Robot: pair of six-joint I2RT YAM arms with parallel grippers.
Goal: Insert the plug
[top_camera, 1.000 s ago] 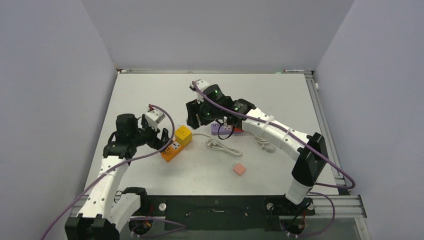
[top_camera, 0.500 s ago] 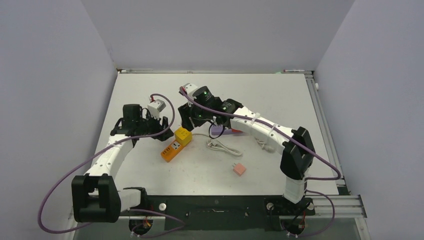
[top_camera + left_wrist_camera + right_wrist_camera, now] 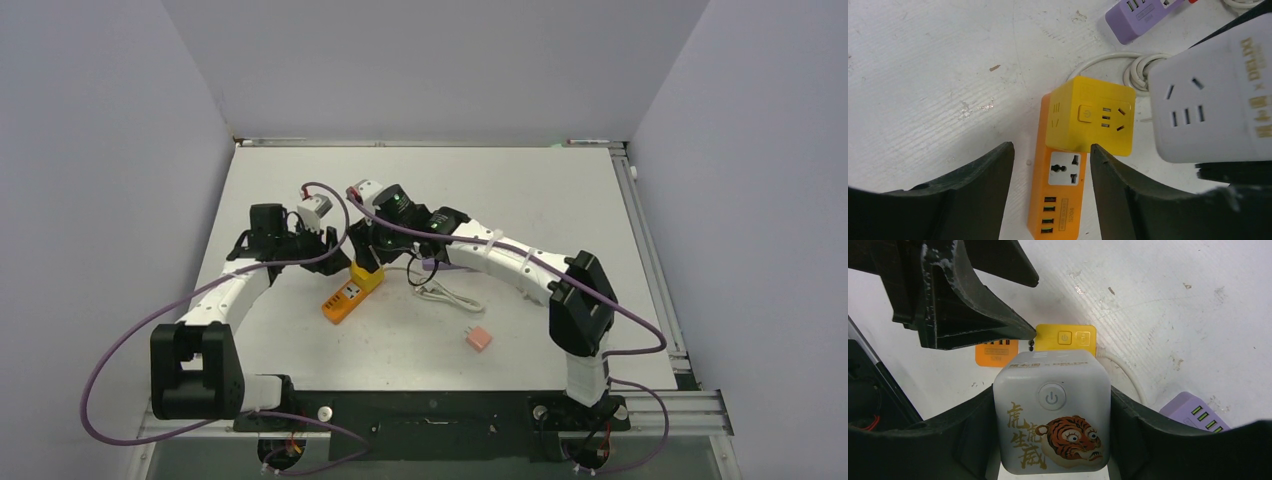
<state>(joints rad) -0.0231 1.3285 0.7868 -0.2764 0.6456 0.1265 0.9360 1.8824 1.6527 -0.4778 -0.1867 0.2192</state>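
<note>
The right pincer [image 3: 365, 246] grasps the white cube [image 3: 1050, 425], its tiger face toward the wrist camera. The orange strip [image 3: 343, 298] lies diagonally, near-left to far-right, under the released left pincer [image 3: 1050, 150].

Purple power strip [image 3: 1140, 17], small pink adapter [image 3: 478, 338], white table [image 3: 560, 200]

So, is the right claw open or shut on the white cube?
Shut: the right claw's fingers press both sides of the white cube.
</note>
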